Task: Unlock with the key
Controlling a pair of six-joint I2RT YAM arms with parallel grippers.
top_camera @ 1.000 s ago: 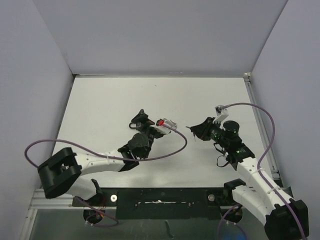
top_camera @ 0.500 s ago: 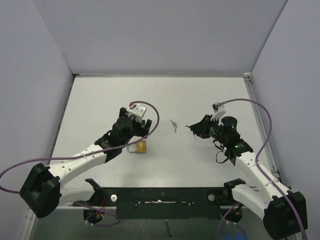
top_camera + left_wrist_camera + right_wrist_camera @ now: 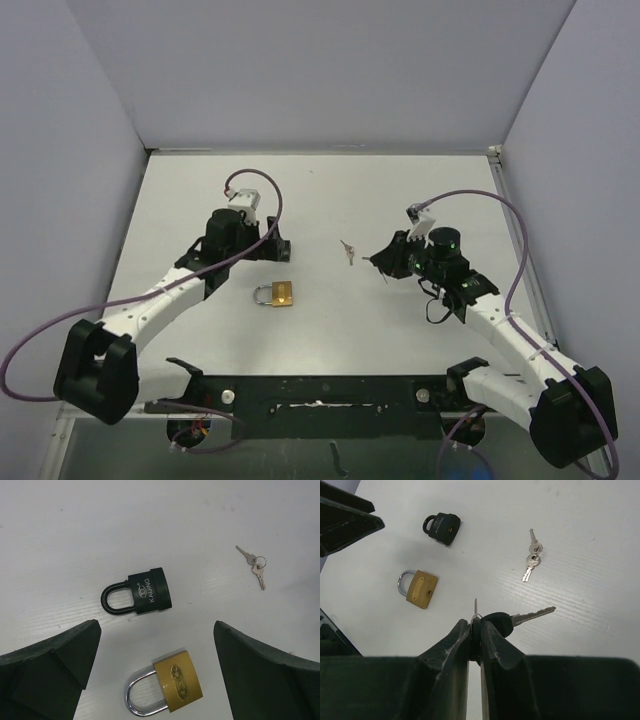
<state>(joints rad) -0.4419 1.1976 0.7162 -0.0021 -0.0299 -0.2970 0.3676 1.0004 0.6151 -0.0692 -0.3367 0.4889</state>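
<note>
A brass padlock (image 3: pixel 283 295) with a silver shackle lies flat on the white table; it also shows in the left wrist view (image 3: pixel 177 687) and the right wrist view (image 3: pixel 421 589). A black padlock (image 3: pixel 145 591) lies just beyond it, under my left gripper in the top view. My left gripper (image 3: pixel 268 248) is open and empty above both locks, jaws wide apart (image 3: pixel 155 630). My right gripper (image 3: pixel 378 262) is shut on a black-headed key (image 3: pixel 497 622), whose blade (image 3: pixel 535 614) sticks out to the right. A loose pair of small keys (image 3: pixel 348 251) lies between the arms.
The small key pair also shows in the left wrist view (image 3: pixel 255 570) and the right wrist view (image 3: pixel 532 560). Grey walls close the table at the back and both sides. A black rail (image 3: pixel 320 392) runs along the near edge.
My left arm has swung back to the left, bringing the brass padlock and small keys into view on the table. My right gripper has shifted slightly left, still holding the key.
</note>
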